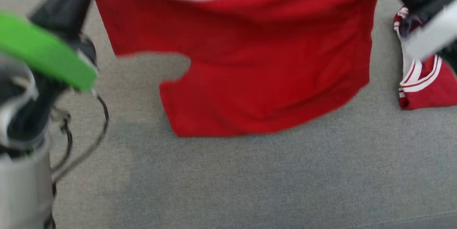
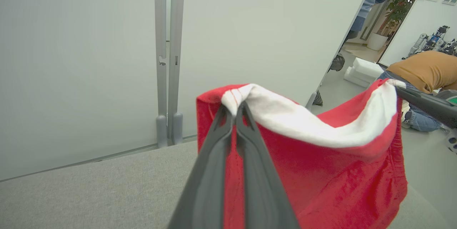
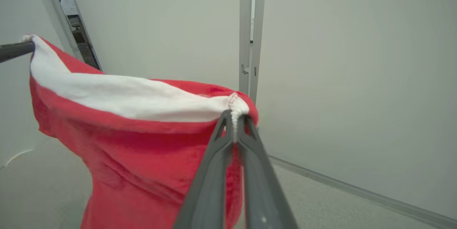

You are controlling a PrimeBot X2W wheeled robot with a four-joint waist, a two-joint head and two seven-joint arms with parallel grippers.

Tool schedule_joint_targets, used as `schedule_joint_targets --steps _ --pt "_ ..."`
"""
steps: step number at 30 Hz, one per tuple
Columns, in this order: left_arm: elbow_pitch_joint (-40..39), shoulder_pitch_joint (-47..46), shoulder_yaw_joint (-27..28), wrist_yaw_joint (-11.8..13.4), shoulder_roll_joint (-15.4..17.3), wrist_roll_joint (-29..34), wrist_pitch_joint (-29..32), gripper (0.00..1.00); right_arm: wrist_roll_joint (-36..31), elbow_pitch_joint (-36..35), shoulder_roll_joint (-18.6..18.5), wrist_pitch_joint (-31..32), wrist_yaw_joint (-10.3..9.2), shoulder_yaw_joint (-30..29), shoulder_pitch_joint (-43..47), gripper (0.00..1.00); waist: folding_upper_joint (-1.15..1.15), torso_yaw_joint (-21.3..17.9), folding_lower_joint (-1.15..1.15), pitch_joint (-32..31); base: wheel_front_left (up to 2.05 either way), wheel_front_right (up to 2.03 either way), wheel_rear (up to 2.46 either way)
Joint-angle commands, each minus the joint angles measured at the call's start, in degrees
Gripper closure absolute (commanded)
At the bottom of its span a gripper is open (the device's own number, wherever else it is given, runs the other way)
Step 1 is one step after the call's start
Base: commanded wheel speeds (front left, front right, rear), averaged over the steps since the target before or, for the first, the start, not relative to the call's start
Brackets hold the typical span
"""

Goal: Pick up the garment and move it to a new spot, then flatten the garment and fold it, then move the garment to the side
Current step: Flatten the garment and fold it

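The garment (image 1: 250, 61) is red with a white band along its top edge. It hangs stretched between both grippers, and its lower hem reaches down over the grey surface (image 1: 250, 179). In the left wrist view my left gripper (image 2: 234, 109) is shut on one top corner of the garment (image 2: 321, 172), where the white band bunches at the fingertips. My right gripper (image 3: 234, 116) is shut on the other top corner of the garment (image 3: 142, 157). Each wrist view also shows the other arm's dark finger at the far corner.
A second red cloth with white stripes (image 1: 425, 82) lies crumpled at the right of the grey surface. My left arm, with a green band (image 1: 43, 50) and loose cables (image 1: 71, 143), fills the left side. White partition panels (image 2: 71, 61) stand behind. A person in an orange top (image 2: 425, 68) crouches beyond.
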Motion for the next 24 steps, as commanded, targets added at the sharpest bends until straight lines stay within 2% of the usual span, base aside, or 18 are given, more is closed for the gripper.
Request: schedule_joint_targets --steps 1,4,6,8,11,14,19,22,24 --pt "3.6 -5.3 0.1 0.4 0.0 1.4 -0.8 1.0 -2.0 3.8 1.5 -0.3 -0.07 1.0 -4.4 1.0 0.0 -0.9 0.0 5.2 0.0 0.0 0.0" --pt "14.8 -16.0 -0.9 -0.2 -0.1 7.5 -6.7 1.0 -7.1 14.1 5.4 -2.6 -0.08 2.6 -14.4 1.0 0.0 -0.7 0.0 7.7 0.0 0.0 0.0" --pt "23.4 -22.9 -2.4 -0.6 -1.4 11.2 -12.7 1.0 -11.5 21.3 7.7 -5.9 -0.09 2.9 -20.6 1.0 0.0 -0.7 0.0 8.8 0.0 0.0 0.0" --pt "31.8 -29.8 -3.5 -2.0 -3.8 13.4 -20.6 1.0 -16.8 29.2 10.7 -12.0 -0.09 1.3 -26.8 1.0 0.0 -0.7 0.0 9.9 0.0 0.0 0.0" --pt "40.8 -35.6 -5.7 -4.2 -4.6 15.8 -29.9 1.0 -23.9 37.5 14.9 -22.0 -0.08 -1.6 -33.1 1.0 0.0 -1.1 0.0 11.5 0.0 0.0 0.0" --pt "47.9 -38.8 -8.1 -5.5 -5.8 17.6 -38.2 1.0 -27.2 43.4 18.4 -31.1 -0.05 -1.2 -36.5 1.0 0.0 -1.6 0.0 14.1 0.0 0.0 0.0" --pt "55.0 -30.9 -13.4 -6.7 -6.0 17.1 -49.3 1.0 -24.4 45.9 18.2 -35.3 -0.07 4.9 -29.1 1.0 0.0 -1.6 0.0 13.7 0.0 0.0 0.0" --pt "53.9 -20.9 -18.0 -6.8 -5.2 14.1 -52.0 1.0 -21.5 41.2 16.0 -35.5 -0.07 6.6 -20.0 1.0 0.0 -1.4 0.0 12.4 0.0 0.0 0.0" --pt "51.0 -13.6 -21.0 -6.8 -3.3 11.3 -52.8 1.0 -19.9 36.8 14.0 -35.5 -0.07 7.7 -12.4 1.0 0.0 -1.1 0.0 11.4 0.0 0.0 0.0"
